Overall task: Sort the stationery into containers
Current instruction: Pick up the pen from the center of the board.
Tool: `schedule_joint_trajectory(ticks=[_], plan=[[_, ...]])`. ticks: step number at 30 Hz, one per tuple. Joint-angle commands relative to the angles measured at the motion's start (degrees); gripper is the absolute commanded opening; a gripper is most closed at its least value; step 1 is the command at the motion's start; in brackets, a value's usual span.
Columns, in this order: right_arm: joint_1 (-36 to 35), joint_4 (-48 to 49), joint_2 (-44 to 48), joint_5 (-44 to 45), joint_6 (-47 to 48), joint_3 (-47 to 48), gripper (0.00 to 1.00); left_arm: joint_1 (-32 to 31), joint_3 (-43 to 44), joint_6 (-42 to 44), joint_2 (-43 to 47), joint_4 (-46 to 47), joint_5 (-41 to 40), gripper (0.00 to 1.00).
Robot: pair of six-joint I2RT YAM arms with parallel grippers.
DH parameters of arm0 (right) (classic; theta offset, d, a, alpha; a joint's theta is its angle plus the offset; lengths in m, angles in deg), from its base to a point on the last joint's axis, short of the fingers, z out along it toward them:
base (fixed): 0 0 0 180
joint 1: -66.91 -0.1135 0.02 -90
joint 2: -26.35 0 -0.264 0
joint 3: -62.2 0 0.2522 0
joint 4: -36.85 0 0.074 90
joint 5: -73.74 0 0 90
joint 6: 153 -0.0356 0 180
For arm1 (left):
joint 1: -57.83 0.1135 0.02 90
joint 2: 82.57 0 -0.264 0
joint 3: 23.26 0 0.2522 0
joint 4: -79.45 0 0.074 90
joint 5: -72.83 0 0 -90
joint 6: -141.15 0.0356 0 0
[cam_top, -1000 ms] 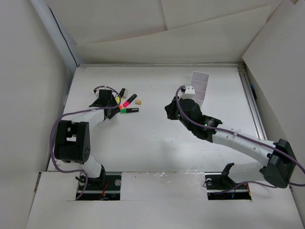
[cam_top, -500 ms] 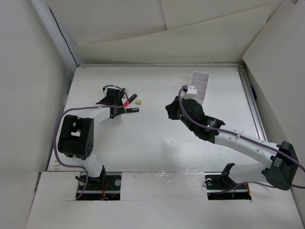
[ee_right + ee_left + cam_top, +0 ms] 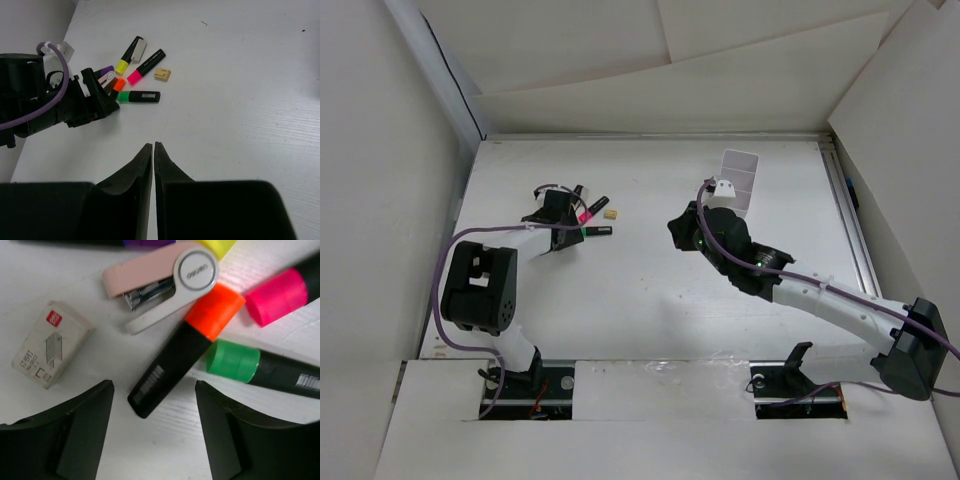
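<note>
Left wrist: your left pincer (image 3: 154,430) spread, straddling black end of orange marker (image 3: 185,355); right pincer (image 3: 152,146) looks pressed together, faint slit.

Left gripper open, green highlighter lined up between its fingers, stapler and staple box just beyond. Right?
One thing is off. The marker between the fingers of the open left gripper is the orange highlighter, not the green highlighter, which lies off to one side. The left wrist view shows it. The stapler and staple box do lie just beyond.
</note>
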Motion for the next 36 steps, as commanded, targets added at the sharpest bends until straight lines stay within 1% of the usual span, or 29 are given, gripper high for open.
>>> schedule_joint_trajectory(ticks=[1, 2, 6, 9, 10, 11, 13, 14, 16, 21, 22, 23, 26, 27, 29, 30, 31, 34, 36], plan=[[0.4, 2.5, 1.0, -0.5, -0.5, -0.4, 0.12, -0.5, -0.7, -1.2, 1.8, -2.4, -0.4, 0.65], [0.4, 2.5, 0.4, -0.5, -0.5, -0.4, 0.12, -1.0, -0.7, -1.2, 2.4, -2.4, -0.4, 0.68], [0.4, 2.5, 0.4, -0.5, -0.5, -0.4, 0.12, -1.0, -0.1, -0.6, 1.6, -2.4, -0.9, 0.68], [0.4, 2.5, 1.0, -0.5, -0.5, -0.4, 0.12, -1.0, -0.1, -0.6, 1.1, -1.2, 0.9, 0.63], [0.4, 2.5, 1.0, -0.5, -0.5, -0.4, 0.12, -1.0, -0.1, -0.6, 1.1, -0.5, 1.5, 0.60], [0.4, 2.5, 1.0, -0.5, -0.5, -0.4, 0.12, -1.0, -0.8, -0.6, 1.1, -0.5, 1.5, 0.49], [0.4, 2.5, 1.0, -0.5, -0.5, -0.4, 0.12, -1.0, -1.4, -0.6, 1.1, -0.5, 2.0, 0.39], [0.4, 2.5, 1.0, -0.5, -0.5, -0.4, 0.12, -1.0, -1.5, -0.6, 1.1, 0.0, 2.6, 0.32], [0.4, 2.5, 1.0, -0.5, -0.5, -0.4, 0.12, -1.0, -1.5, -0.6, 1.7, 0.0, 2.6, 0.28], [0.4, 2.5, 1.0, -0.5, -0.5, -0.4, 0.12, -4.1, -2.0, -1.1, 5.1, -0.5, 2.0, 0.16], [0.4, 2.5, 1.0, -0.5, -0.5, -0.4, 0.13, -4.6, -2.0, -1.1, 5.6, -0.5, 2.0, 0.14], [0.4, 2.5, 1.0, -0.5, -0.5, -0.4, 0.19, -5.6, -2.0, -1.6, 6.2, -1.1, 2.0, 0.11], [0.4, 2.5, 1.0, -1.0, -0.5, 0.1, 0.32, -7.0, -3.6, -2.7, 9.3, -1.2, 2.7, 0.09], [0.4, 2.5, 0.4, -1.7, -0.5, 0.1, 0.41, -7.0, -4.3, -2.7, 10.3, -1.2, 2.7, 0.07], [1.0, 2.5, -0.1, -2.6, -0.5, 0.8, 0.48, -7.6, -5.1, -3.3, 13.7, -1.2, 2.7, 0.05], [1.0, 2.5, -0.1, -3.3, -0.5, 1.5, 0.53, -7.6, -5.8, -3.3, 15.1, -1.7, 3.3, 0.05], [1.0, 2.0, -0.1, -3.3, -0.5, 1.5, 0.55, -7.6, -5.8, -3.3, 18.3, -1.7, 3.3, 0.05], [2.8, -0.2, -0.1, -5.8, -1.0, 3.8, 0.62, -7.6, -7.5, -4.5, 23.3, -2.2, 4.5, 0.05], [5.3, -0.9, -0.1, -9.5, -1.7, 5.0, 0.64, -7.6, -10.0, -4.5, 28.6, -1.3, 7.7, 0.07]])
